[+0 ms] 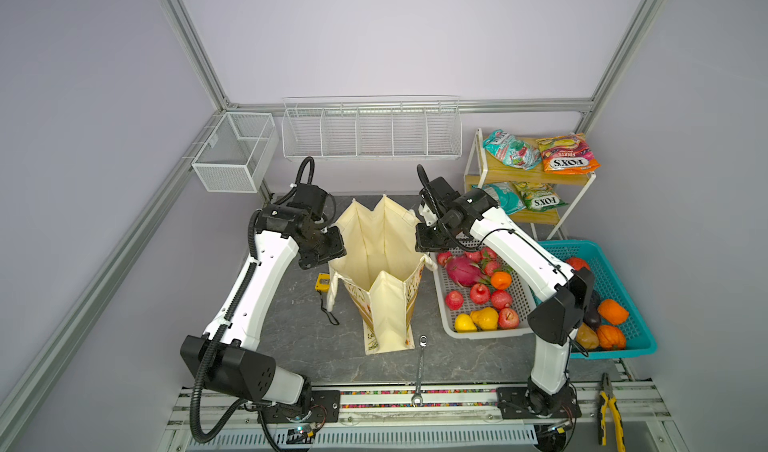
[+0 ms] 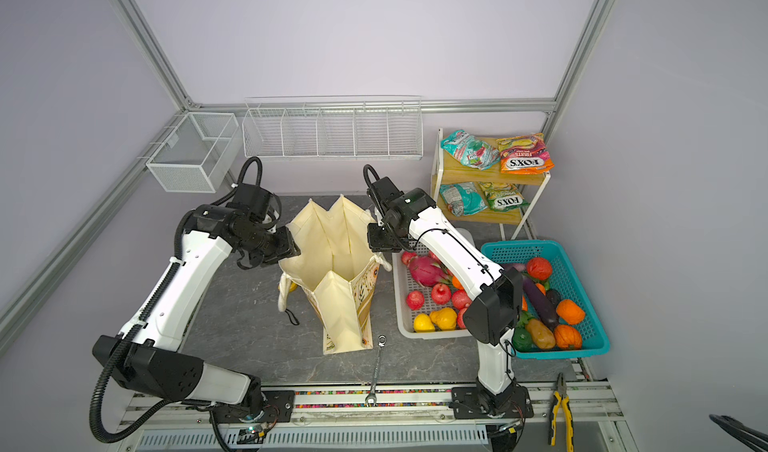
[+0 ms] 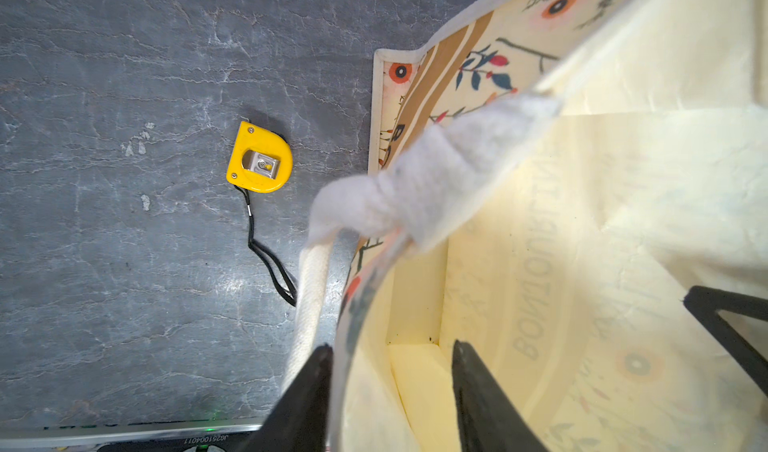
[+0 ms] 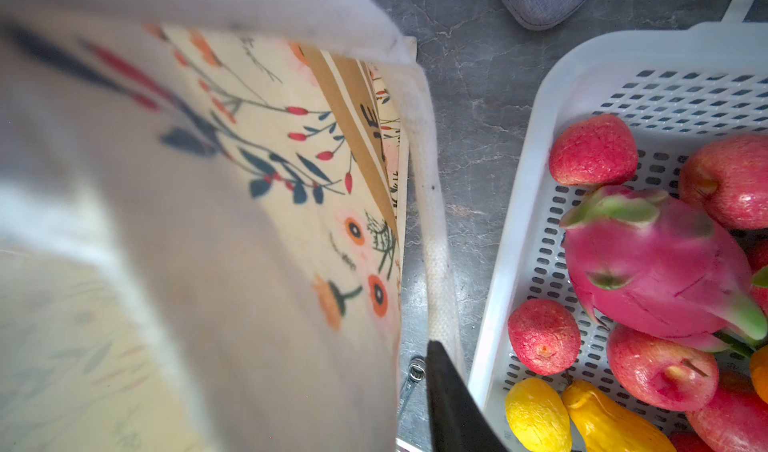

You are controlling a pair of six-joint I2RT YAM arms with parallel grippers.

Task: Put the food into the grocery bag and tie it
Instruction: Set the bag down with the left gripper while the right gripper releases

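Observation:
The grocery bag (image 1: 378, 242) (image 2: 332, 242) stands upright in the middle of the table with its mouth spread wide and nothing visible inside. My left gripper (image 1: 328, 248) (image 3: 390, 346) is open astride the bag's left rim, one finger outside by the white rope handle (image 3: 311, 288) and one inside. My right gripper (image 1: 424, 242) is at the right rim; one finger (image 4: 446, 392) shows clear of the cloth and the other is hidden behind it. The food lies outside the bag: a dragon fruit (image 1: 463, 270) (image 4: 656, 263), red apples (image 1: 480, 293), yellow pieces (image 1: 484, 318) and snack packets (image 1: 567, 153).
The fruit fills a grey basket (image 1: 444, 304); a teal basket (image 1: 644, 338) to its right holds oranges and an eggplant. Packets lie on a two-level shelf (image 1: 532, 176). A yellow tape measure (image 1: 322, 281) (image 3: 258, 159) lies left of the bag, a wrench (image 1: 420, 367) in front of it, and pliers (image 1: 609, 408) at the front right.

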